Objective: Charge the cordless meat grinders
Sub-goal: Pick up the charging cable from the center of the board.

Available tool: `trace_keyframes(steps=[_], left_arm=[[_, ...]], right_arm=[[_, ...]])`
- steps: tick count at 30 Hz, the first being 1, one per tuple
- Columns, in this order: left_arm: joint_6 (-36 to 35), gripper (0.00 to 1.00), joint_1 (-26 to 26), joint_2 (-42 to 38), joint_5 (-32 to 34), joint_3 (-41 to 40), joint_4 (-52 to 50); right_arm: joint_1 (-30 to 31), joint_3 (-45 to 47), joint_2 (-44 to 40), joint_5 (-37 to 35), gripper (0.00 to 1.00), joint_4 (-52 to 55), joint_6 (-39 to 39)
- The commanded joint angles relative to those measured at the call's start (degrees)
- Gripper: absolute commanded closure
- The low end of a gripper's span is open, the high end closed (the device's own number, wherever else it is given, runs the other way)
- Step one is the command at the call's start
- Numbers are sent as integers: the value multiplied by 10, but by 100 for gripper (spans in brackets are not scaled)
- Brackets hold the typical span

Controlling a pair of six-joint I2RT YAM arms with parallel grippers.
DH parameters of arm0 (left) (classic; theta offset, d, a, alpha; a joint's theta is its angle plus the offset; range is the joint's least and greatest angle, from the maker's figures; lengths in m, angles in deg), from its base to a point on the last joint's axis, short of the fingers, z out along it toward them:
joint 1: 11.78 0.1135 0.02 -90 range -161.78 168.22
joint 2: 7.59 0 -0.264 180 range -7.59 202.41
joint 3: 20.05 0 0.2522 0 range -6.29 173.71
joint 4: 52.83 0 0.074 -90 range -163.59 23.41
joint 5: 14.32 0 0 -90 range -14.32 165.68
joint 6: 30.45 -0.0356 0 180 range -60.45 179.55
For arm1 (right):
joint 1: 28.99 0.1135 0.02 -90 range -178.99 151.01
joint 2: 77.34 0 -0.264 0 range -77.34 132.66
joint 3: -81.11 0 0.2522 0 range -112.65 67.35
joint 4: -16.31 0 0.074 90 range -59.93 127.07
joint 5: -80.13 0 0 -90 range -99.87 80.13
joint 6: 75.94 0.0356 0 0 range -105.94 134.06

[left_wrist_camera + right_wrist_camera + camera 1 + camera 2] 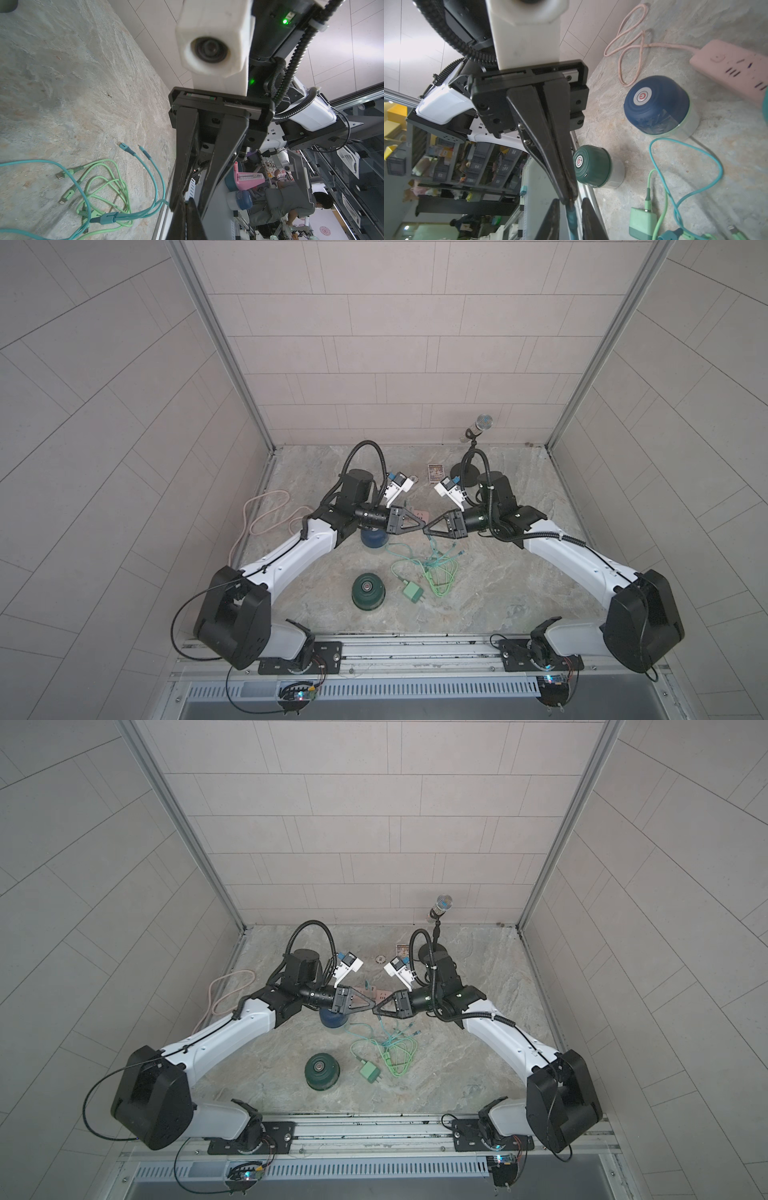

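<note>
While aloft, cable [571,217] in left claw [568,197]

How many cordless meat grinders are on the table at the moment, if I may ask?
2. The dark blue grinder sits mid-table, partly hidden beneath the left arm; the dark green grinder stands nearer the arm bases, beside the green adapter. None other shows.

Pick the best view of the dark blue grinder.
Right wrist view: dark blue grinder whole, button showing. In both top views the grinder is mostly hidden under the left arm. Left wrist view: absent.
</note>
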Motion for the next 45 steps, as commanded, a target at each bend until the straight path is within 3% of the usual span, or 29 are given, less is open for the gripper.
trace_keyframes(steps=[1, 6, 11, 18, 23, 31, 37, 43, 45], left_arm=[[-6, 100, 2, 0, -2, 12, -5], [-1, 100, 11, 8, 40, 21, -37], [-2, 100, 12, 17, 95, 43, -97], [30, 100, 12, 26, 157, 68, -147], [44, 100, 12, 28, 160, 68, -156], [47, 100, 11, 31, 151, 65, -156], [46, 100, 11, 34, 149, 63, -155], [48, 100, 11, 37, 150, 63, -155], [48, 100, 11, 38, 148, 62, -155]], right_arm=[[2, -3, -5, -9, 68, -10, -11], [1, 4, -34, -65, 55, 63, -74], [33, 6, -79, -203, 50, 135, -147], [132, 22, -112, -466, 52, 126, -153], [188, 5, -83, -585, 58, 121, -148], [198, -11, -46, -604, 62, 102, -159], [197, -15, -28, -553, 65, 74, -157], [198, -16, -16, -551, 73, 68, -154], [197, -21, -12, -551, 80, 73, -156]])
